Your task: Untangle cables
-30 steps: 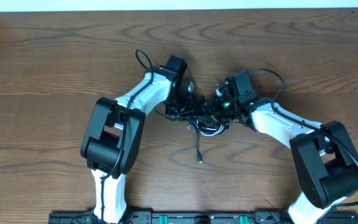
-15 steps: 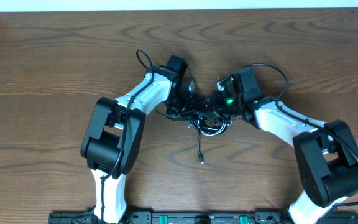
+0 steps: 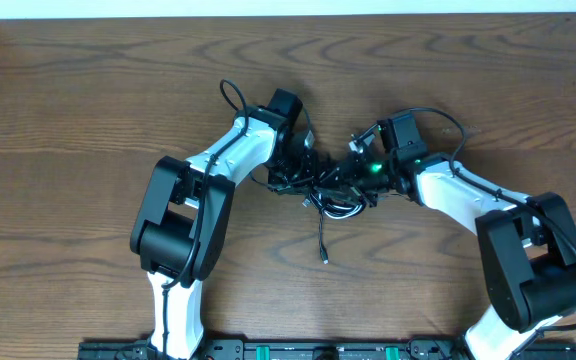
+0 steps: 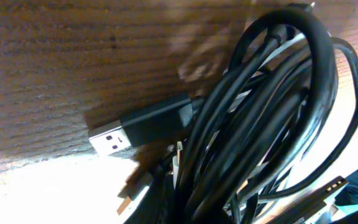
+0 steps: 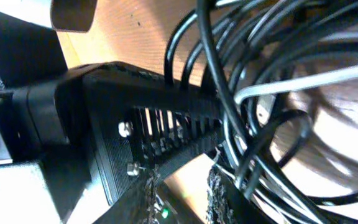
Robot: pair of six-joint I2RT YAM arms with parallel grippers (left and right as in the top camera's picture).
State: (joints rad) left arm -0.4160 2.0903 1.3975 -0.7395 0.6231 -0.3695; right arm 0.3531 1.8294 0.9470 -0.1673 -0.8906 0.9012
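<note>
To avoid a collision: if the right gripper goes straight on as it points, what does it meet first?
The right gripper would probably meet the cables at once; the left gripper lies just beyond, depth unclear.

The cables are lying bunched on the desk near its middle, sitting between the left hand on their left and the right hand on their right, both close against the bunch. One loose end is trailing toward the front edge, and a plug is resting on the desk beside the coil.

No readable txt, labels or nos. on cables.
</note>
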